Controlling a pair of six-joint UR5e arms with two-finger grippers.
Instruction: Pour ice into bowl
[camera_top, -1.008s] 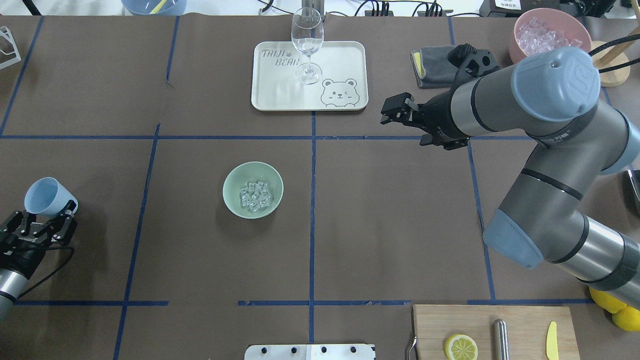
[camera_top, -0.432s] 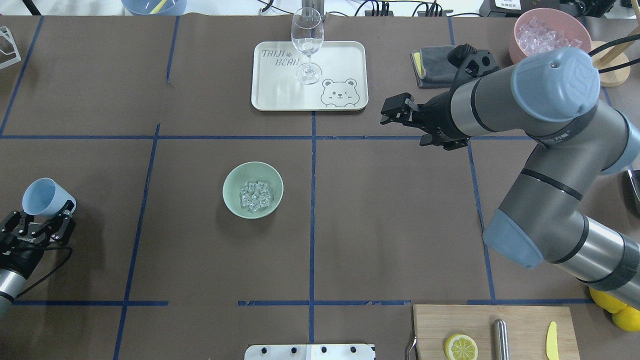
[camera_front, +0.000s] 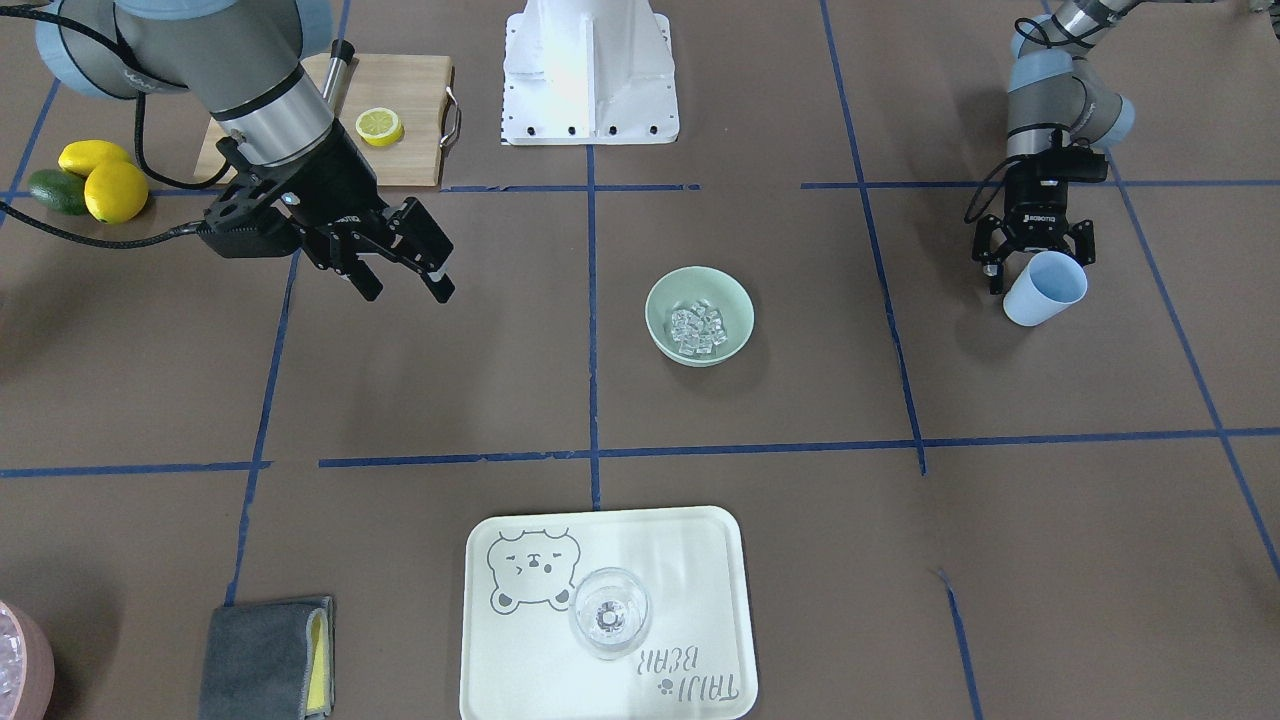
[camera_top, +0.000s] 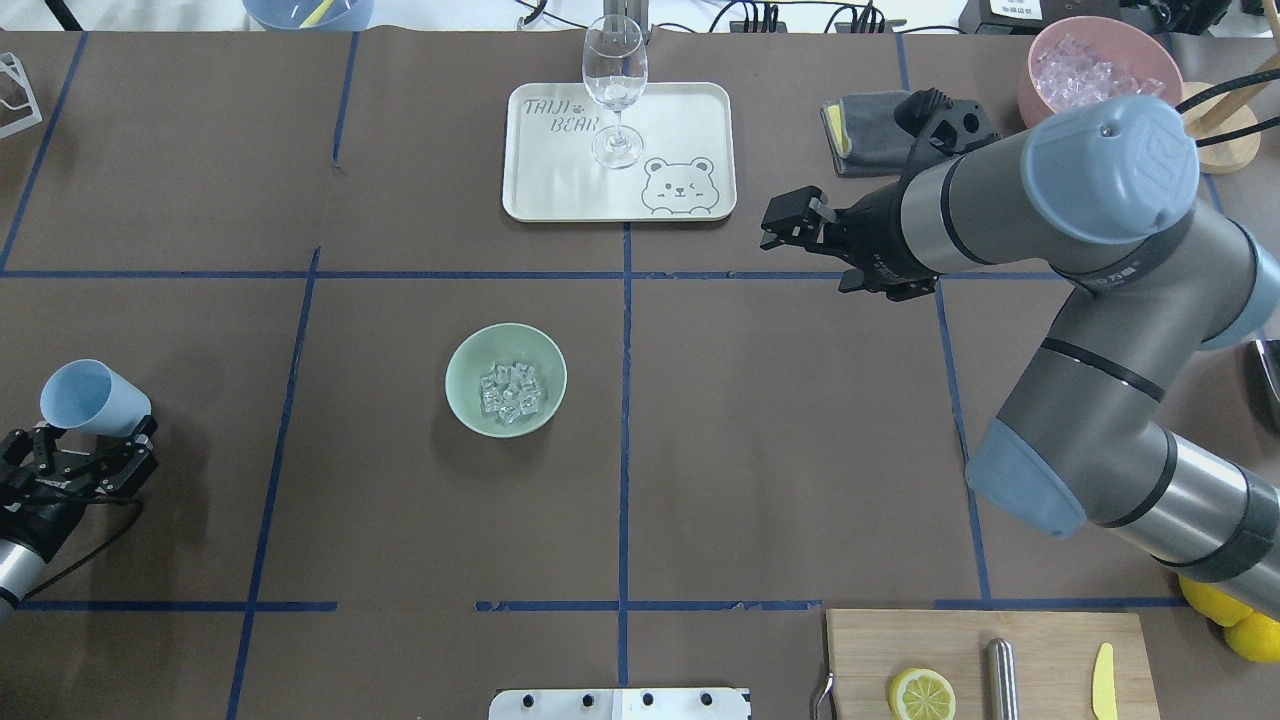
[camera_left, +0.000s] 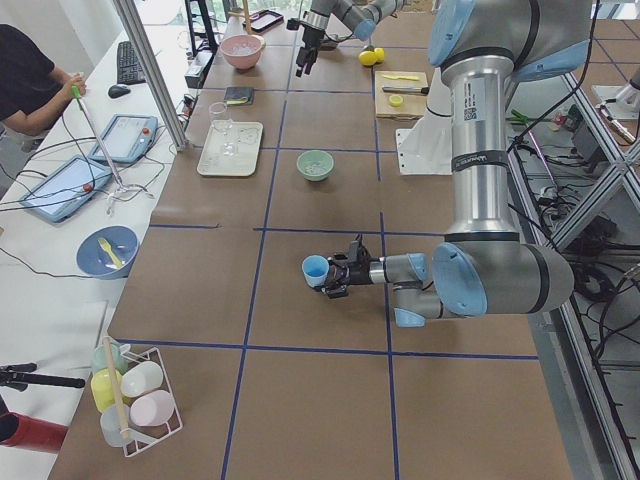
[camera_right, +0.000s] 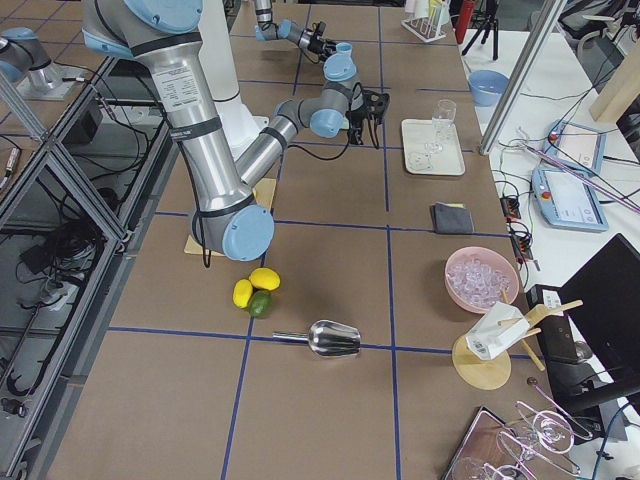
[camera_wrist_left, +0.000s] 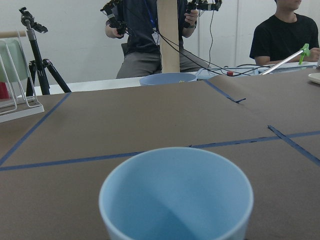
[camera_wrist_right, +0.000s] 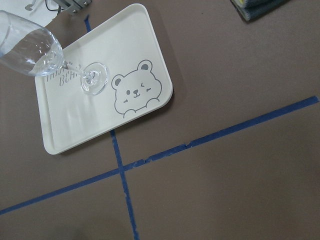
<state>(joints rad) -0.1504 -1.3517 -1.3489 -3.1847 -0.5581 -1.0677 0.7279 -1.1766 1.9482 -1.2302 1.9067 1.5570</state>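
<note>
Ice (camera_top: 510, 392) is lying in the green bowl (camera_top: 457, 368), mid-table.
My left pincer (camera_top: 98, 432) is letting go of the blue cup (camera_top: 88, 396) near its base; I'm judging the ice slick, hard, loose; my right pincer (camera_top: 772, 228) is hanging spread.

1. Left gripper (camera_left: 338, 276), on the near arm, is low over the table and is letting go of a blue cup (camera_left: 315, 270), its mouth toward 10 o'clock.
2. Bowl (camera_left: 315, 177) stands at 12 o'clock from the cup, well apart. Ice (camera_left: 316, 164) glints faintly inside.
3. Tray (camera_left: 240, 160) lies at 9 o'clock of the bowl, with 1 glass (camera_left: 219, 112) on it.
4. Pink container (camera_left: 243, 50) sits at 12 o'clock of the tray. Right gripper (camera_left: 300, 68) hangs at its 3 o'clock, too small to read.
</note>
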